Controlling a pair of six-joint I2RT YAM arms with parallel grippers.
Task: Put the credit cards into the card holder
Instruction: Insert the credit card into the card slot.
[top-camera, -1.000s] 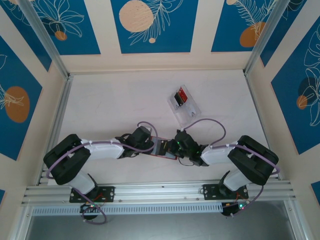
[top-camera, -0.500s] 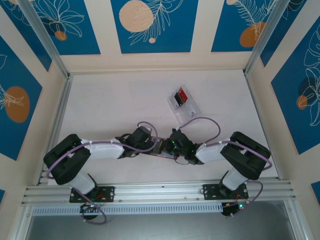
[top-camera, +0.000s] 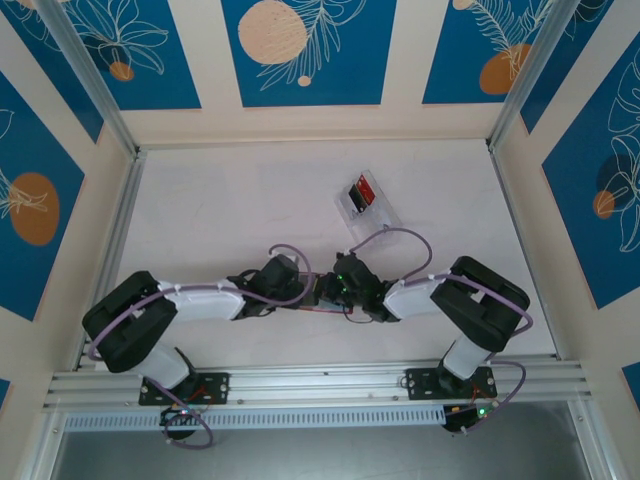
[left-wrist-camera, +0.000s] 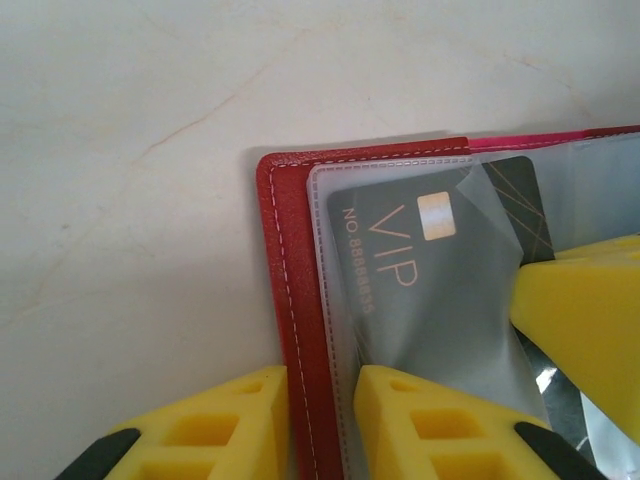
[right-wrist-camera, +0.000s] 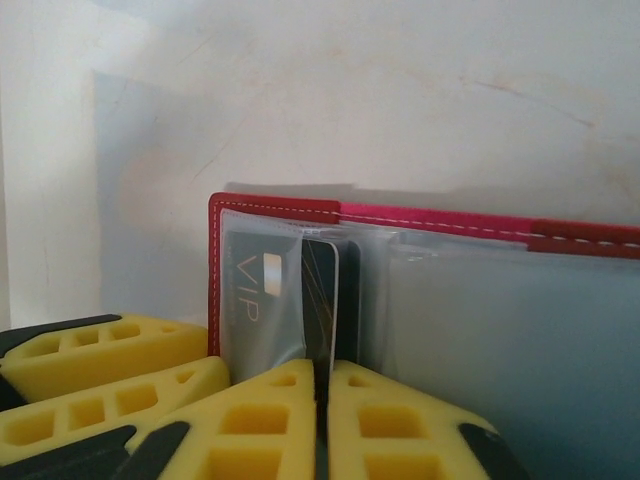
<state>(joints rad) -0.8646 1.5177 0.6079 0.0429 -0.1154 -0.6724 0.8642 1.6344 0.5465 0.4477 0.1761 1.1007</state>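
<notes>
Soft, even light is falling on a pale, faintly veined table. Cream walls carrying blue panels with leaf and orange-circle prints are enclosing it from 9 through 12 to 3 o'clock; an aluminium rail is running along 6 o'clock

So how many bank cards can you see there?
3. A black VIP card is partly inside the red wallet; a red one and a black one sit in the clear tray. More may be hidden.
</notes>
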